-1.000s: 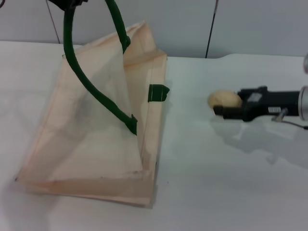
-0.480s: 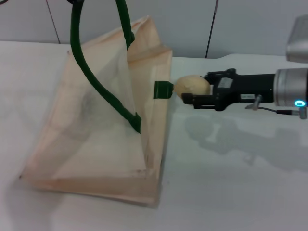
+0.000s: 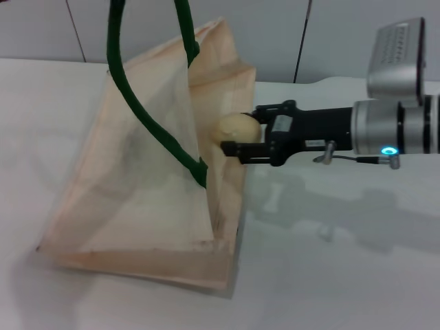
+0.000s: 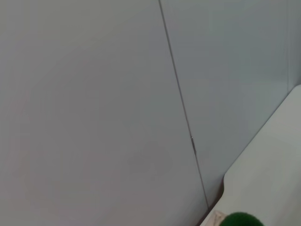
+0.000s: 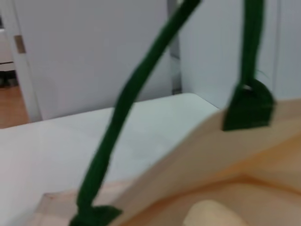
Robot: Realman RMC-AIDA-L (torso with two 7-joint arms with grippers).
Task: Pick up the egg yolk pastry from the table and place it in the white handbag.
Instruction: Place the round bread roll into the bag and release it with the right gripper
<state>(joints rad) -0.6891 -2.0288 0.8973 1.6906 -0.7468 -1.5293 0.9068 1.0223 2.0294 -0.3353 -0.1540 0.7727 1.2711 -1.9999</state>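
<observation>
A white table point(image 3: 330, 275) fills the foreground; behind it stand pale grey wall panels point(image 3: 357, 34) (split by thin dark vertical seams), evenly lit.

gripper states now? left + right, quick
Left: out of view; the green handle runs up out of the head view.
Right gripper: shut on the egg yolk pastry, at the white handbag mouth.

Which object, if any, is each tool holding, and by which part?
The right tool grips the egg yolk pastry by its sides, at the white handbag mouth. The left tool is out of view.
</observation>
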